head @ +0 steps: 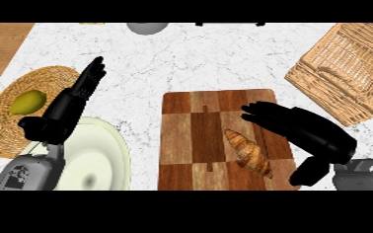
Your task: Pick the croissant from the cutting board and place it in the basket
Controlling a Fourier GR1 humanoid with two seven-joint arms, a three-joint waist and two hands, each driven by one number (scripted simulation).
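wooden cutting board [197,143] with croissant [249,154] beside spread right hand [306,131], marble between board edge and basket [342,74]

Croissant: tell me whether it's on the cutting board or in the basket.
On the cutting board. The croissant lies there beside the right hand; the basket sits apart.

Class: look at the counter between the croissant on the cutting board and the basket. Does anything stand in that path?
Nothing visible does. The croissant lies on the cutting board, the basket sits up and to the right, with bare counter between. The right hand hovers beside the croissant.
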